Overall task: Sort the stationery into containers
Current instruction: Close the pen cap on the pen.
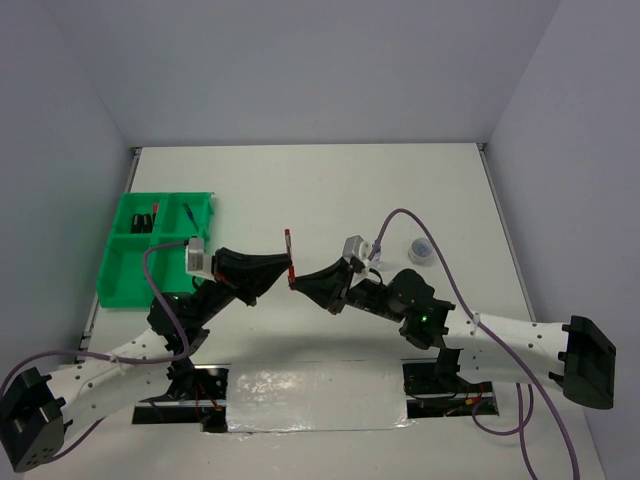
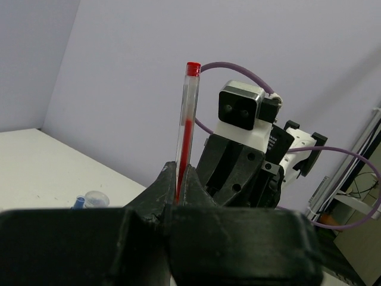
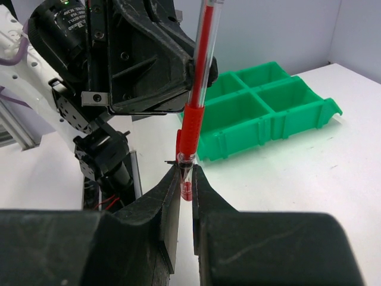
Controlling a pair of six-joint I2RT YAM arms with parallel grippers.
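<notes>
A thin red pen [image 1: 290, 256] hangs above the middle of the table, held between both arms. My left gripper [image 1: 284, 268] is shut on its clear barrel; in the left wrist view the red pen [image 2: 189, 113] stands up out of the shut left gripper [image 2: 178, 171]. My right gripper [image 3: 186, 174] is shut on the grip end of the red pen [image 3: 201, 65], coming from the other side [image 1: 298, 283]. The green tray [image 1: 122, 268] lies at the left, with black highlighters [image 1: 143, 220] and a blue pen [image 1: 188, 212] in its far compartments.
A translucent round roll [image 1: 421, 250] with a small blue-capped bottle [image 2: 78, 202] beside it rests on the table right of centre. The tray [image 3: 262, 113] lies beyond the left arm in the right wrist view. Grey walls close in three sides.
</notes>
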